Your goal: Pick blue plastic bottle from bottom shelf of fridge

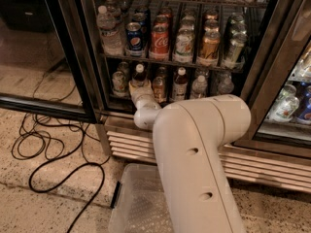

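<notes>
Well, the claw (138, 87) is inside the fridge (86, 57), down at the bottom shelf (214, 97), right up against the lower part of the blue plastic bottle (140, 76). Whether it grips that bottle or only touches it, I cannot tell. The bottle is slim and upright, with a white cap and a dark brownish body.

Just beside the claw on the wire rack stands an amber bottle (159, 87), then another dark one with a white cap (181, 84), then a clear water bottle (199, 86). Above the claw, a second rack holds shiny cans, among them a blue cola can (133, 38) and a red one (159, 40).

Behind the claw runs the smooth, cream, rounded arm (199, 159). Below it lie the slatted metal grille (272, 164), a clear plastic bin (141, 203), and a black cable (53, 164) looped on the speckled floor (48, 212).
</notes>
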`<state>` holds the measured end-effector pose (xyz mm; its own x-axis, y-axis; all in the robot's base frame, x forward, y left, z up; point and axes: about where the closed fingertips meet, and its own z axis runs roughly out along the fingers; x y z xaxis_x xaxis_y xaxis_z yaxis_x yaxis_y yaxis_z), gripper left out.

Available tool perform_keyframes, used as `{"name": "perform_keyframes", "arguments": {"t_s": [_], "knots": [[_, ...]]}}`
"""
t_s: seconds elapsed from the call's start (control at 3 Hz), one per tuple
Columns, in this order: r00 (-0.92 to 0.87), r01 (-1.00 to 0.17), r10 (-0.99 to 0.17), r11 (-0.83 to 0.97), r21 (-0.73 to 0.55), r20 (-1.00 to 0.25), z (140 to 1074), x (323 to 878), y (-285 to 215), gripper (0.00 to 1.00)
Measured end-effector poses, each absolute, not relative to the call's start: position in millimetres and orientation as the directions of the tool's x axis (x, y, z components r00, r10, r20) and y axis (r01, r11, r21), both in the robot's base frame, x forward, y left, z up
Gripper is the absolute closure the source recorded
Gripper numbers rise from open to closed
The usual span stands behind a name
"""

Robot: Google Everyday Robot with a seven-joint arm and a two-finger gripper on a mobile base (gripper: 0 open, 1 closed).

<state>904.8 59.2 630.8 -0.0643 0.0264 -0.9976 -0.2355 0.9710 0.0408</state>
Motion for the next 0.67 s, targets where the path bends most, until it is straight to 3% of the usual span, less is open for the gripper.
{"name": "perform_keyframes", "arguments": {"t_s": [0.67], "knots": [[-0.069,-0.222,0.043,0.973,0.057,-0.997,632.9,902.3,57.0,1.0]]}}
